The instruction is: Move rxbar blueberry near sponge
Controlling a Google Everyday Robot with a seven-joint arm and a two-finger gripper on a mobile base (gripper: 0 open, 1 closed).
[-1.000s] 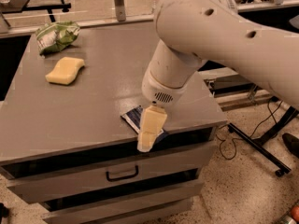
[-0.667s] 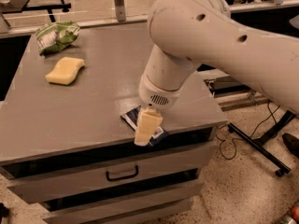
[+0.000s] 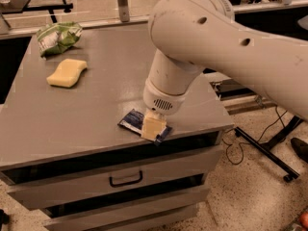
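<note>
Gripper (image 3: 154, 127) is sitting over the right end of the rxbar blueberry (image 3: 131, 121), lying at the table's (image 3: 96, 109) near edge (open or closed: cannot tell), sponge (image 3: 67, 72) resting well apart at ten o'clock, near the snack bag (image 3: 58, 36).

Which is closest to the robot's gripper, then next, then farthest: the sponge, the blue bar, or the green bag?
The gripper sits at the front edge of the table.
1. rxbar blueberry: right beneath it.
2. sponge: back left.
3. green-and-white snack bag: far back-left corner.
</note>
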